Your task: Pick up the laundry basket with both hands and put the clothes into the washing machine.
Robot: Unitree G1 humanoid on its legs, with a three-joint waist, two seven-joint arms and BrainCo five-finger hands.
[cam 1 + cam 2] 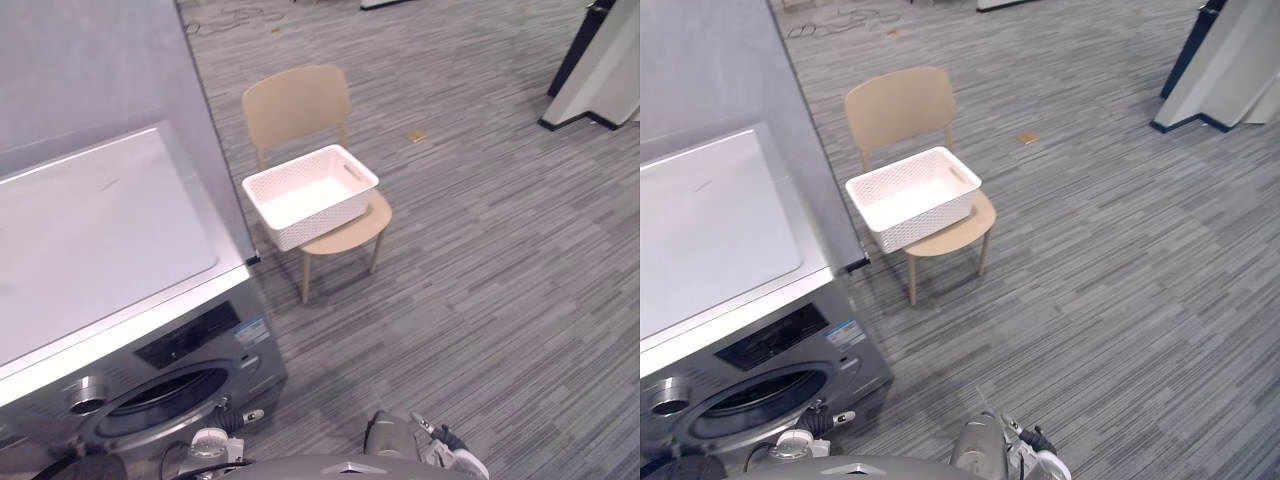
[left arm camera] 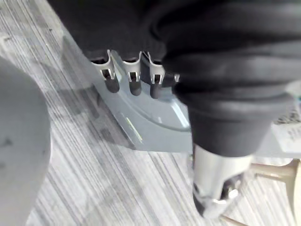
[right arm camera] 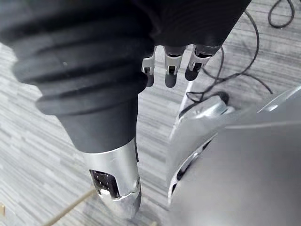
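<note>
spotted laundry basket (image 1: 322, 221) on chair (image 1: 297, 100) beside washing machine (image 1: 90, 230), well ahead, long axis slanting across; found left hand (image 2: 135, 77) and right hand (image 3: 171, 70) hanging slack, empty, neither clearly nearer to it.

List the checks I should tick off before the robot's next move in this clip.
1. Laundry basket upright on the chair seat: ok.
2. Clothes in the basket: cannot tell; the inside looks plain white.
3. Both hands free: ok. The left hand and right hand hold nothing, fingers relaxed.
4. Hands at the basket's sides: not ok. No hand is on the basket in the eye views.
5. Washing machine door open: cannot tell from this angle.
</note>
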